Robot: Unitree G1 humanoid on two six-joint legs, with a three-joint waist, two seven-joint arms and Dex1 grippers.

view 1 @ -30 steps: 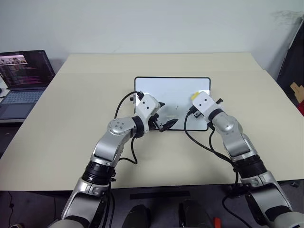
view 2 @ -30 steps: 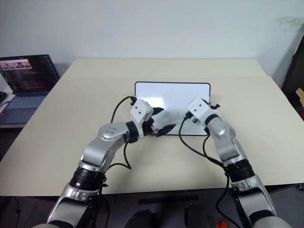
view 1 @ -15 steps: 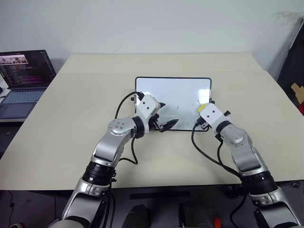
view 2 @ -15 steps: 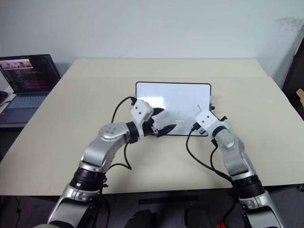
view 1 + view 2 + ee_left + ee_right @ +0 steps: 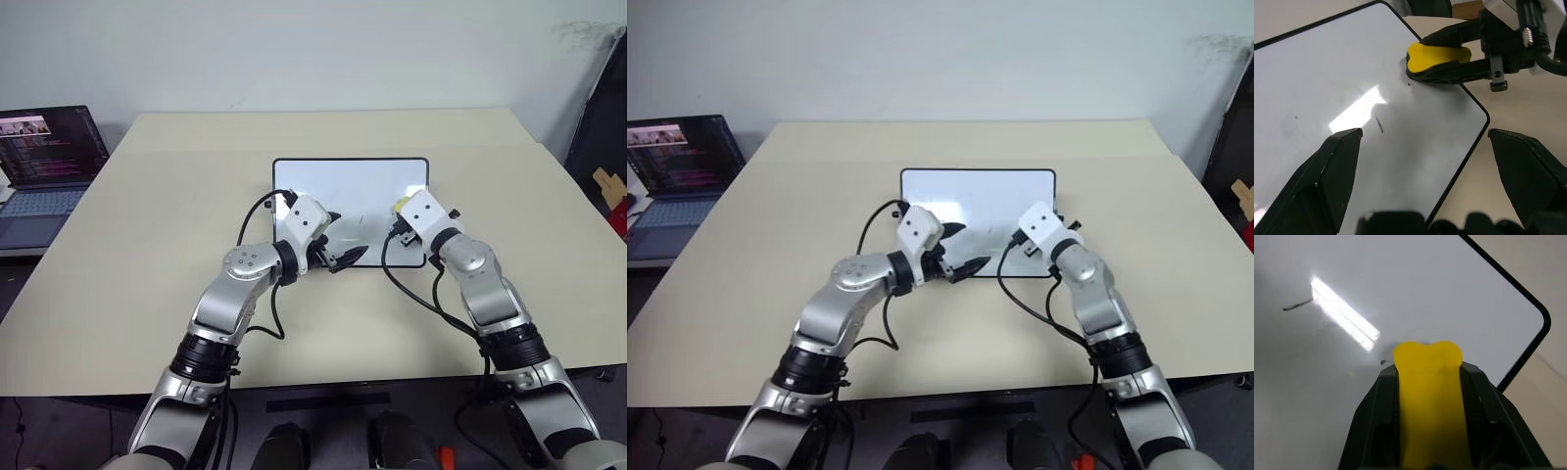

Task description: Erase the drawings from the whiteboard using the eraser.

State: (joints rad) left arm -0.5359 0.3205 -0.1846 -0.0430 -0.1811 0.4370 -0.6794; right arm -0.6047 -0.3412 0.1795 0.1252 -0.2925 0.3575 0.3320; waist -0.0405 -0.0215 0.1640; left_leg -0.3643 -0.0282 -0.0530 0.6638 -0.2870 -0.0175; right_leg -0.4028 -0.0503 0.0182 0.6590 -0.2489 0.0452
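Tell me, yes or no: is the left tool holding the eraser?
No: the left tool stands open and empty over the whiteboard, while the yellow eraser is pinched in the right tool.

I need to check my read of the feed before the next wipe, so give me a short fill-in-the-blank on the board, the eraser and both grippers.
1. The yellow eraser is clamped in the ____ gripper.
2. The eraser is pressed against the ____.
3. The left gripper has its fingers ____ and holds nothing.
4. A short dark ____ remains on the board between the left gripper and the eraser.

Missing words: right; whiteboard; open; mark
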